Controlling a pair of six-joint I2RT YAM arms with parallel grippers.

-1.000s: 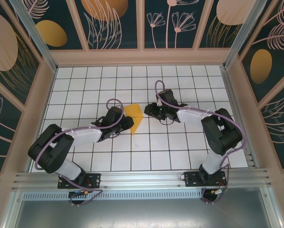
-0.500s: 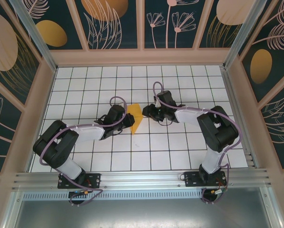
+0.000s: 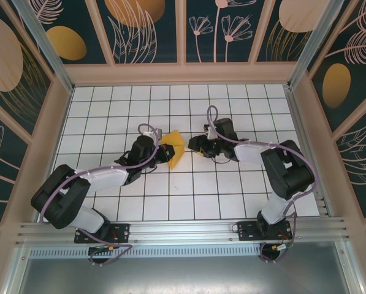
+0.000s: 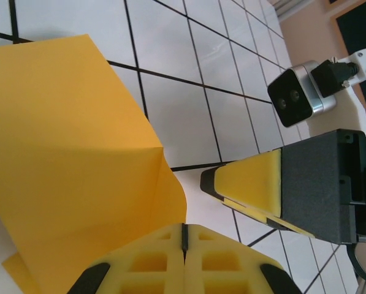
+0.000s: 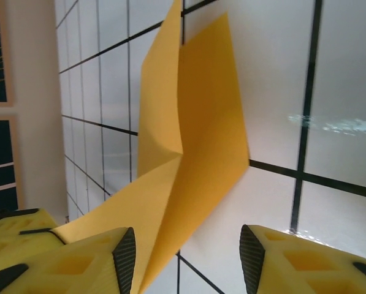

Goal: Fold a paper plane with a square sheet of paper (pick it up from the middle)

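Observation:
The orange square sheet of paper is folded into a pointed shape with a centre crease, its tip toward the near edge. It is partly lifted off the white grid table. My left gripper sits at the sheet's left edge with its jaws pressed together. The paper runs down to them, and it looks pinched there. My right gripper is just right of the sheet and open. The paper's lower edge hangs between its fingers, close to the left finger.
One right-gripper finger points at the left gripper from close by, and the right wrist camera sits behind it. Wooden walls and metal posts fence the table on three sides. An aluminium rail runs along the near edge.
My left gripper has shut and risen with the paper's left edge. The right gripper has opened wider and drawn slightly right. The paper has shifted a little and lifted.

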